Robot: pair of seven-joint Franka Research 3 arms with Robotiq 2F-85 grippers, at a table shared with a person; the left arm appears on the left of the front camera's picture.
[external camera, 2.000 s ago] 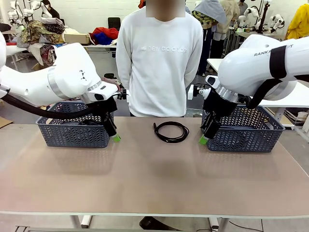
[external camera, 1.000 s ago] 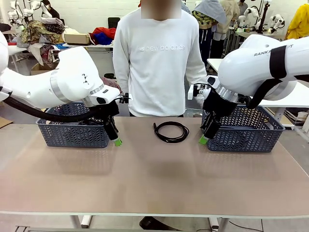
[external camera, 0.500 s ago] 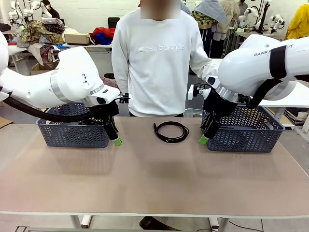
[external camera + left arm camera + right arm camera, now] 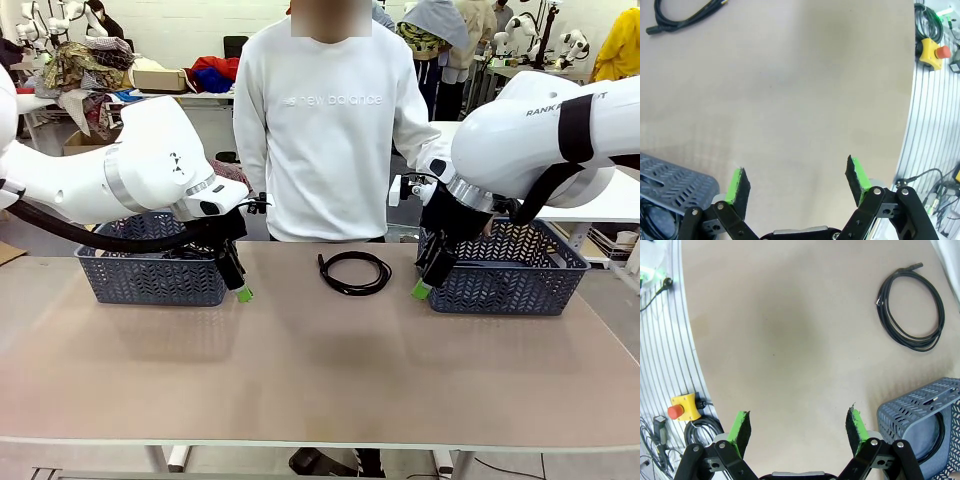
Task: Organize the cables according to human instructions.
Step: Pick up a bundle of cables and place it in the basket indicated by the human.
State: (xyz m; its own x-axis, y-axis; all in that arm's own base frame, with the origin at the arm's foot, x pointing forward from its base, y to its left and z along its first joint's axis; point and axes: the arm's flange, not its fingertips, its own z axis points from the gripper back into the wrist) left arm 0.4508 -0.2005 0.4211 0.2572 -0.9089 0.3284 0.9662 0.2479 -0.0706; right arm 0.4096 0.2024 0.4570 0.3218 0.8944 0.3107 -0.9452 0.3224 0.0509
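Table: coiled cable mid-far; both grippers angled down, wide, apparently empty.

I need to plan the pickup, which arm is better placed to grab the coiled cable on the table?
Probably the right. The right claw hangs open slightly nearer the cable than the open left claw, and its wrist camera shows the whole coil. The margin is small.

Lying flat as a thin black coiled cable on the bare tabletop, between two baskets and touching neither. Resting with loose ends poking from the loop.
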